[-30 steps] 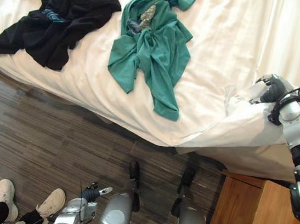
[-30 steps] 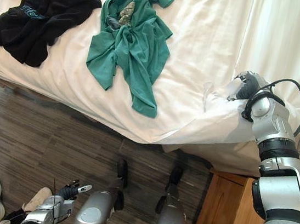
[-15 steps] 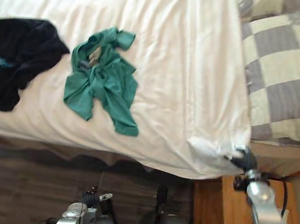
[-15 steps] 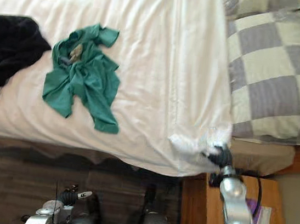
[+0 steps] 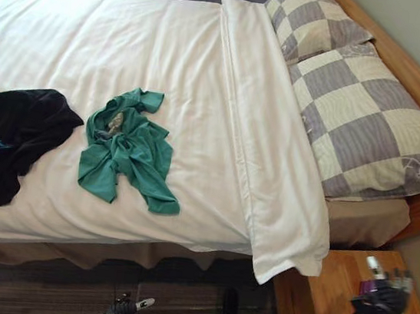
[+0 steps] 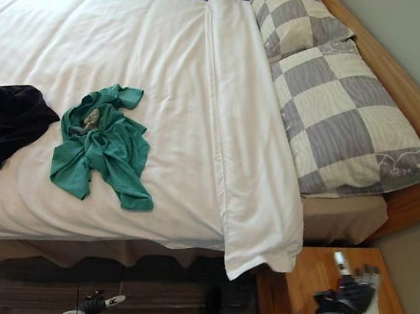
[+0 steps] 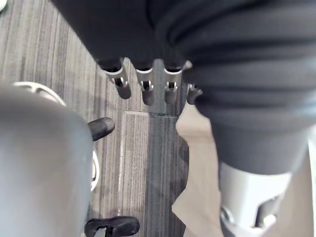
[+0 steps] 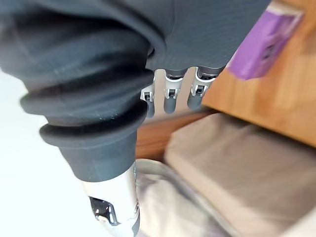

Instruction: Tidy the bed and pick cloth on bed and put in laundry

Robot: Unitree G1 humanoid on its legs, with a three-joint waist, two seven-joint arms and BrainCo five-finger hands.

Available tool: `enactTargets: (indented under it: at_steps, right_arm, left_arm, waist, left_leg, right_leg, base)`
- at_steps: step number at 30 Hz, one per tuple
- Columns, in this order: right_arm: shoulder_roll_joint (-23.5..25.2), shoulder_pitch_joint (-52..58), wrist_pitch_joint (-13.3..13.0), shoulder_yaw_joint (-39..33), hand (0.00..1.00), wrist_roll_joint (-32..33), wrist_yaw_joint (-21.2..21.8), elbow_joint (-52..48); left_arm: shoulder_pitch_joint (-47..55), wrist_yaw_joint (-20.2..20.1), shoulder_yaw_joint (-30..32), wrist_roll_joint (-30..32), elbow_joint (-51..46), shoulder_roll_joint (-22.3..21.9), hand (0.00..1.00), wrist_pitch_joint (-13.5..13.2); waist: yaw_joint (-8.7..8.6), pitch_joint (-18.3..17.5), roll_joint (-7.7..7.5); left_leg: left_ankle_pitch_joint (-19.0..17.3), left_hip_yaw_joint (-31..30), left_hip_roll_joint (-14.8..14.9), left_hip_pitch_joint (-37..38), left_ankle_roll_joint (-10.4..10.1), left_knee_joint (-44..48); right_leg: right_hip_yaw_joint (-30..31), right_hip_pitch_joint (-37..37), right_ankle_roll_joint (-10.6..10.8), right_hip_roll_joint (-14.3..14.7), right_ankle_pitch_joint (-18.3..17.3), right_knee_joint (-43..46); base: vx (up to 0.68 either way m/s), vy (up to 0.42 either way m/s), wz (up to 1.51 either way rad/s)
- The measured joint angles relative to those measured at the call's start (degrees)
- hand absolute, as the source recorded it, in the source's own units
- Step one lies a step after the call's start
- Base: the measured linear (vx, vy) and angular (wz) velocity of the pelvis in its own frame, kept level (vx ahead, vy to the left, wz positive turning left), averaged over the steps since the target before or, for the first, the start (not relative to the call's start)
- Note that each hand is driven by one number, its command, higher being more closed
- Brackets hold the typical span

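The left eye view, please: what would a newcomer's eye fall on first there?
The crumpled green shirt stands out most, lying on the white duvet not far from the bed's near edge, with a black garment heaped beside it towards the robot's left. Next come the two checked pillows at the head of the bed, and the right hand, open, over the wooden nightstand.

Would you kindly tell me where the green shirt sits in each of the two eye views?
Left eye view: green shirt left of centre on the bed, beside the black garment.
Right eye view: green shirt nearer the left edge.
Shared landmark: checked pillow at right.
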Motion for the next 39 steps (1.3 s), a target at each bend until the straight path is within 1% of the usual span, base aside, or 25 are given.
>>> enactTargets:
  at_steps: [2, 4, 5, 7, 8, 10, 13, 15, 18, 19, 20, 21, 23, 25, 26, 28, 29, 30, 32, 33, 34, 36, 37, 38, 39]
  right_arm:
    - [-0.85, -0.13, -2.20, -1.70, 0.00, 1.12, 1.34, -5.58]
    - [-1.99, -1.14, -2.43, -1.87, 0.00, 1.14, 2.94, -8.45]
    - [-2.46, -1.84, -2.42, -1.84, 1.00, 1.47, 4.11, -9.47]
    - [-4.36, -4.80, -2.14, -0.41, 1.00, 4.61, 8.42, -11.71]
    - [-5.30, -5.94, -2.09, 0.95, 1.00, 5.31, 9.64, -12.03]
    - [-7.80, -10.02, -0.65, 5.87, 1.00, 8.20, 13.11, -12.02]
    - [-9.25, -17.41, 0.29, 13.38, 1.00, 10.60, 16.20, -11.43]
    - [-9.45, -21.50, 0.21, 16.24, 1.00, 11.54, 16.64, -10.64]
    - [-10.73, -30.32, 0.09, 18.62, 1.00, 13.11, 17.11, -3.11]
    - [-11.31, -34.96, -0.12, 18.70, 1.00, 13.78, 16.84, 1.27]
    - [-11.48, -36.52, -0.35, 18.70, 1.00, 14.09, 16.69, 2.62]
    - [-12.04, -39.11, -1.03, 18.71, 1.00, 14.49, 16.37, 4.95]
    - [-13.97, -46.94, -2.51, 18.85, 1.00, 14.75, 16.16, 10.87]
    - [-15.47, -50.97, -3.36, 18.89, 1.00, 15.46, 16.16, 14.38]
    - [-16.71, -53.16, -4.30, 18.81, 1.00, 17.21, 16.23, 17.85]
    - [-17.52, -53.06, -4.49, 18.15, 1.00, 19.11, 16.40, 20.73]
    - [-17.51, -52.84, -4.47, 17.84, 1.00, 21.33, 17.12, 22.55]
    - [-17.51, -52.54, -4.47, 17.72, 1.00, 21.95, 17.46, 22.68]
    - [-17.52, -49.50, -4.19, 17.70, 1.00, 27.58, 22.86, 22.03]
    - [-17.48, -48.44, -4.10, 17.72, 1.00, 28.73, 24.52, 21.57]
    - [-17.39, -45.61, -3.76, 17.73, 1.00, 30.85, 27.37, 19.51]
    - [-16.31, -39.22, -3.53, 17.72, 1.00, 33.90, 31.26, 14.47]
    - [-14.92, -35.20, -3.50, 17.65, 1.00, 34.40, 32.46, 12.52]
    - [-13.98, -33.27, -3.36, 17.65, 1.00, 34.42, 32.49, 11.94]
    - [-11.73, -29.39, -2.84, 17.63, 1.00, 34.40, 32.41, 11.69]
  left_arm:
    - [0.42, -0.07, 0.54, -0.95, 0.39, -0.17, 0.00, -1.06]
    - [0.45, -0.05, 0.86, -0.96, 0.48, -0.16, 0.00, -1.11]
    - [0.46, -0.02, 0.86, -1.00, 0.50, -0.16, 0.00, -1.14]
    - [0.50, 0.02, 0.92, -1.06, 0.59, -0.15, 0.00, -1.43]
    - [0.57, 0.03, 0.95, -1.09, 0.59, -0.14, 0.00, -1.61]
    - [0.80, 0.01, 0.96, -1.73, 0.71, -0.11, 0.00, -2.12]
    - [0.75, -0.05, 0.88, -2.19, 0.83, -0.08, 0.00, -2.19]
    - [0.72, -0.22, 0.81, -3.04, 0.86, -0.06, 0.00, -2.15]
    - [-0.15, -1.29, 0.03, -4.52, 0.94, 0.16, 0.00, -2.04]
    - [-0.46, -1.46, -0.44, -5.63, 0.88, 0.11, 0.00, -2.04]
    - [-0.59, -1.55, -0.47, -6.03, 0.88, 0.09, 0.00, -2.01]
    - [-1.08, -1.91, -0.95, -6.73, 0.91, 0.20, 0.00, -2.00]
    - [-2.92, -2.48, -2.23, -8.37, 0.59, 0.26, 0.00, -2.02]
    - [-4.19, -2.48, -2.37, -9.89, -0.06, 0.22, 0.00, -2.01]
    - [-4.93, -2.43, -2.39, -11.24, -1.48, 0.20, 0.00, -2.00]
    - [-5.65, -2.42, -2.48, -12.35, -1.91, 0.03, 0.00, -1.98]
    - [-6.03, -2.42, -2.72, -12.34, -1.86, -0.32, 0.00, -1.85]
    - [-6.23, -2.43, -2.74, -12.37, -1.87, -0.46, 0.00, -1.79]
    - [-6.84, -2.57, -4.16, -12.31, -2.41, -0.60, 0.00, -1.69]
    - [-6.87, -2.63, -4.18, -12.27, -2.46, -0.70, 0.00, -1.69]
    - [-7.18, -3.05, -4.17, -12.22, -2.51, -0.91, 0.00, -1.68]
    - [-8.15, -4.15, -4.18, -12.22, -2.46, -1.45, 0.00, -1.42]
    - [-8.63, -4.86, -4.18, -12.22, -2.43, -1.90, 0.00, -1.18]
    - [-8.80, -5.10, -4.19, -12.22, -2.47, -2.13, 0.00, -1.13]
    - [-8.94, -5.46, -4.17, -12.22, -2.82, -2.55, 0.00, -1.23]
  waist:
    - [-0.03, -0.09, -0.15]
    - [-0.08, -0.15, -0.19]
    - [-0.08, -0.16, -0.20]
    - [-0.03, -0.20, -0.26]
    - [-0.03, -0.27, -0.29]
    - [0.16, -0.64, -0.42]
    - [0.39, -0.74, -0.30]
    - [0.57, -0.80, -0.17]
    - [2.09, -0.63, 0.15]
    - [2.62, -0.10, 0.84]
    - [2.95, 0.12, 1.16]
    - [3.53, 0.84, 1.92]
    - [4.62, 5.19, 4.09]
    - [5.31, 8.12, 5.27]
    - [5.76, 10.69, 6.01]
    - [6.49, 12.65, 6.82]
    - [6.55, 14.03, 7.56]
    - [6.57, 14.40, 7.94]
    - [6.51, 15.12, 9.29]
    - [6.52, 15.16, 9.38]
    - [6.56, 15.28, 9.62]
    - [6.42, 15.37, 9.66]
    - [6.18, 15.42, 9.66]
    - [5.98, 15.45, 9.62]
    - [5.34, 15.98, 9.42]
  left_leg:
    - [0.01, 0.09, 0.13, 0.01, -0.02, -0.06]
    - [0.13, 0.11, 0.17, 0.02, -0.21, -0.07]
    - [0.13, 0.10, 0.17, 0.01, -0.22, -0.07]
    - [0.15, 0.00, 0.16, -0.02, -0.21, -0.07]
    - [0.15, -0.07, 0.16, -0.04, -0.20, -0.07]
    - [0.23, -0.36, 0.19, -0.16, -0.10, -0.07]
    - [0.38, -1.10, 0.12, -0.56, 0.08, -0.07]
    - [0.48, -2.25, 0.06, -1.20, 0.05, -0.07]
    - [1.10, -3.76, -0.27, -2.17, 0.48, -0.06]
    - [1.59, -5.12, -0.63, -3.08, 0.68, -0.05]
    - [1.65, -5.43, -0.74, -3.38, 0.75, -0.05]
    - [1.72, -5.90, -0.95, -3.78, 0.79, -0.04]
    - [2.37, -6.79, -1.71, -5.70, 1.39, -0.03]
    - [2.93, -6.95, -2.23, -7.89, 1.58, -0.02]
    - [3.76, -7.11, -2.58, -10.43, 2.00, -0.02]
    - [4.22, -7.05, -2.77, -12.61, 2.06, -0.01]
    - [4.67, -6.80, -2.89, -13.61, 2.50, 0.01]
    - [4.69, -6.70, -2.92, -13.96, 2.53, 0.01]
    - [5.07, -6.19, -3.09, -15.43, 2.85, 0.33]
    - [5.07, -6.05, -3.09, -15.64, 2.85, 0.34]
    - [5.06, -5.78, -3.04, -15.95, 2.85, 0.36]
    - [5.06, -4.93, -2.90, -16.41, 2.84, 0.39]
    - [5.05, -4.45, -2.84, -16.39, 2.83, 0.39]
    - [5.04, -4.10, -2.79, -16.34, 2.82, 0.39]
    - [5.01, -3.37, -2.67, -15.81, 2.80, 0.39]
  right_leg:
    - [0.11, -0.14, 0.15, 0.07, 0.11, 0.02]
    - [0.11, -0.19, 0.27, 0.11, 0.19, 0.03]
    - [0.09, -0.20, 0.31, 0.11, 0.22, 0.05]
    - [-0.03, -0.21, 0.31, 0.07, 0.22, 0.08]
    - [-0.09, -0.21, 0.31, 0.07, 0.22, 0.08]
    - [-0.30, -0.21, 0.31, 0.05, 0.22, 0.10]
    - [-0.85, -0.26, 0.31, -0.12, 0.22, 0.13]
    - [-1.91, -0.27, 0.30, -0.36, 0.23, 0.18]
    - [-3.12, -0.33, 0.00, -0.89, 0.46, 0.23]
    - [-4.02, -0.52, -0.07, -1.13, 0.57, 0.38]
    - [-4.33, -0.71, -0.08, -1.20, 0.58, 0.46]
    - [-4.68, -1.18, -0.17, -1.51, 0.67, 0.71]
    - [-5.08, -3.13, -0.11, -2.42, 0.75, 2.01]
    - [-4.99, -5.64, 0.10, -2.99, 1.42, 2.28]
    - [-4.99, -8.04, 0.37, -3.35, 1.95, 2.29]
    - [-4.94, -10.28, 0.49, -3.58, 2.41, 2.30]
    - [-4.76, -11.43, 0.08, -3.78, 2.95, 2.40]
    - [-4.69, -11.86, 0.09, -3.88, 2.97, 2.50]
    - [-4.26, -14.04, 0.14, -3.98, 3.02, 3.35]
    - [-4.10, -14.34, 0.14, -4.01, 3.02, 3.36]
    - [-3.88, -14.75, 0.15, -4.06, 3.01, 3.37]
    - [-3.42, -15.82, 0.28, -4.01, 2.87, 3.83]
    - [-3.25, -16.18, 0.42, -3.99, 2.53, 4.34]
    - [-3.22, -16.33, 0.48, -3.96, 2.33, 4.63]
    - [-3.05, -16.37, 0.28, -3.88, 1.70, 5.49]
  base:
    - [0.00, -0.010, -0.02]
    - [0.00, 0.000, 0.00]
    - [0.00, 0.000, 0.00]
    - [0.00, 0.000, 0.00]
    - [0.00, -0.019, 0.03]
    - [0.00, -0.023, 0.05]
    - [-0.01, -0.023, 0.10]
    - [-0.02, -0.024, 0.27]
    - [-0.02, -0.012, 0.32]
    - [-0.02, -0.010, 0.39]
    - [-0.02, -0.010, 0.37]
    - [-0.02, 0.000, 0.25]
    - [-0.08, 0.031, 0.22]
    - [-0.09, 0.027, 0.11]
    - [-0.08, 0.018, 0.12]
    - [-0.04, 0.011, 0.04]
    - [0.00, 0.000, 0.00]
    - [0.03, 0.025, -0.05]
    - [0.07, 0.019, -0.09]
    - [0.08, 0.011, -0.10]
    - [0.05, 0.006, -0.07]
    - [0.08, 0.007, -0.12]
    - [0.09, 0.003, -0.14]
    - [0.08, 0.000, -0.13]
    - [0.06, -0.008, -0.11]
